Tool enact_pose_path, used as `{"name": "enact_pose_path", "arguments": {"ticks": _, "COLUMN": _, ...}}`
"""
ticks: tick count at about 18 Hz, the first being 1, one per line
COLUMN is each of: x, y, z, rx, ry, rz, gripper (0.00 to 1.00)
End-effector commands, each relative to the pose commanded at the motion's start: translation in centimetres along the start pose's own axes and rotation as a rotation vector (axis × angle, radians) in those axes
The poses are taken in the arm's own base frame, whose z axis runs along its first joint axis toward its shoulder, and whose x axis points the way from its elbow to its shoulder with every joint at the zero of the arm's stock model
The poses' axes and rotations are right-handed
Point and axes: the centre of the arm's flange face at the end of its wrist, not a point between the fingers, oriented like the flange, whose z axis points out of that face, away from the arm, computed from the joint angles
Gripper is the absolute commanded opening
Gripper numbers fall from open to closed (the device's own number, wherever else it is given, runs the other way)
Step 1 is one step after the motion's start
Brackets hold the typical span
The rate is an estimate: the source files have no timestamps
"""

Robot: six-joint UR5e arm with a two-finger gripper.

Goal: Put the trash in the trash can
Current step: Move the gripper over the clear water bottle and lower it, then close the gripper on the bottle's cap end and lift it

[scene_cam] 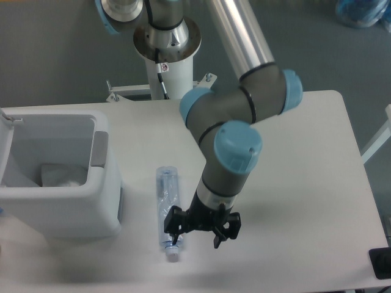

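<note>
With the gripper [197,235] spread open and empty beside the bottle [168,210], I judge my next move is centring over it to grasp, then carrying it to the trash can [98,189].

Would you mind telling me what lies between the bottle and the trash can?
Nothing: in the camera view, only a bare strip of white table separates the bottle from the trash can.
</note>
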Motion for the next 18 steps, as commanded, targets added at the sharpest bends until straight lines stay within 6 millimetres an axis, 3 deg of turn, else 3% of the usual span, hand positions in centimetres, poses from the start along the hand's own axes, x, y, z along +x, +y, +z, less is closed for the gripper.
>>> {"name": "enact_pose_path", "arguments": {"ticks": 14, "x": 2.4, "y": 0.4, "z": 8.1, "rx": -0.065, "ry": -0.072, "rz": 0.018, "gripper": 1.0}}
{"name": "enact_pose_path", "arguments": {"ticks": 18, "x": 3.3, "y": 0.9, "z": 9.0, "rx": -0.085, "ry": -0.079, "rz": 0.029, "gripper": 0.99}}
